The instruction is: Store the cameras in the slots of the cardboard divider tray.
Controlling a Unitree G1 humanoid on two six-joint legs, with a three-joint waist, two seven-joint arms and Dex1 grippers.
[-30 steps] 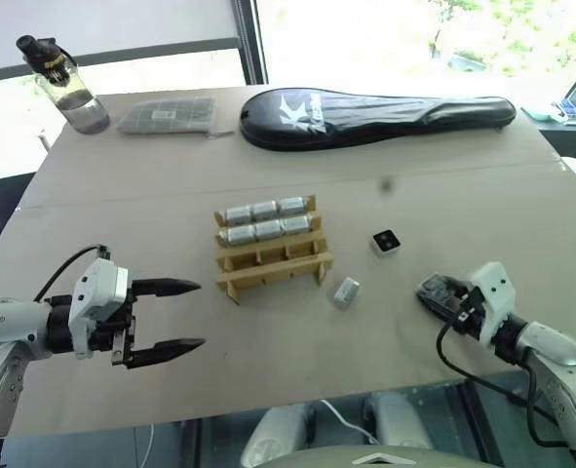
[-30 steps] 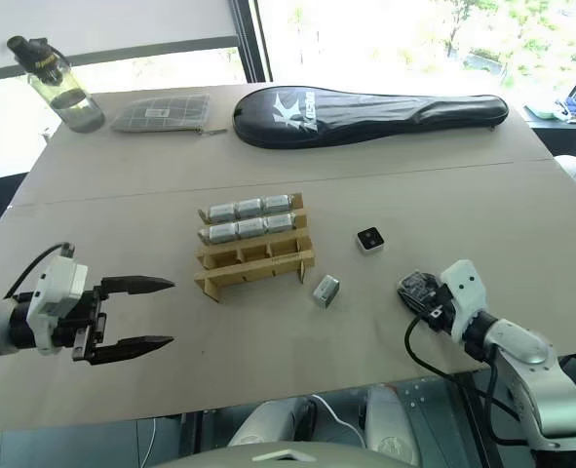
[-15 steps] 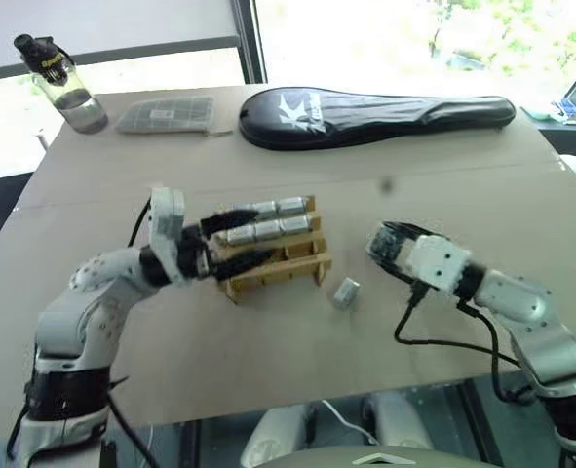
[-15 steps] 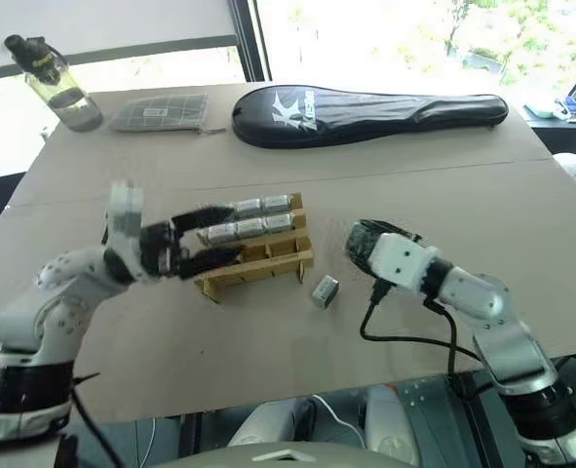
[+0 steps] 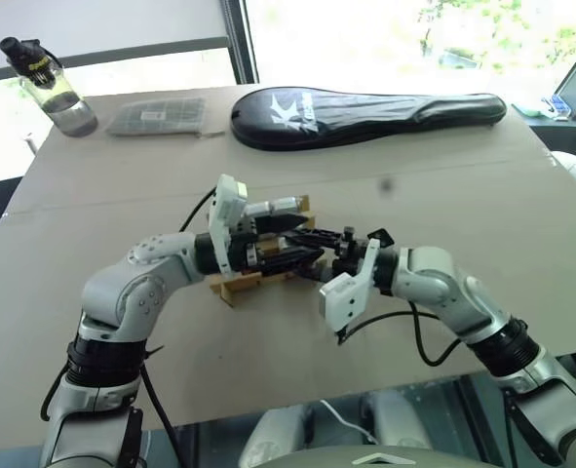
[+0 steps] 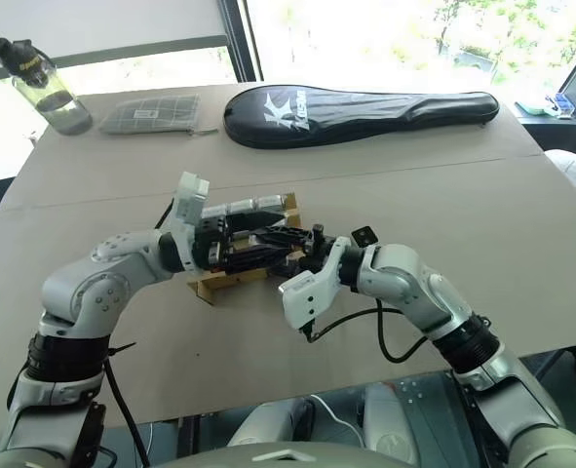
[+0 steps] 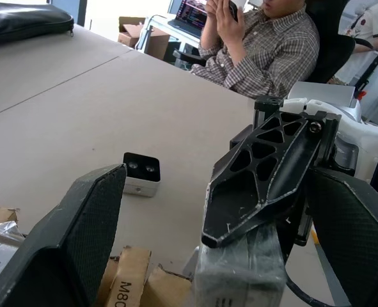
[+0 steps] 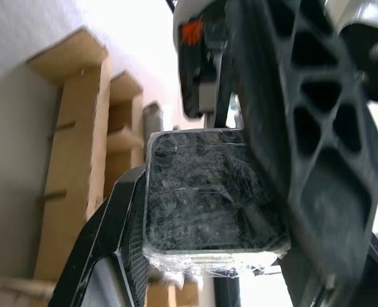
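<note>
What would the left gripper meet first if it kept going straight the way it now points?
Most likely the wrapped block held in the right gripper. The left gripper, fingers open, faces it above the cardboard divider tray, and the wrapped block sits between its fingers, though depth is unclear.

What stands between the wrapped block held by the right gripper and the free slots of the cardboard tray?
The left gripper does. It reaches, open, across the front rows of the tray, with its fingers on either side of the wrapped block that the right gripper holds. Nothing else visible blocks the way.
</note>
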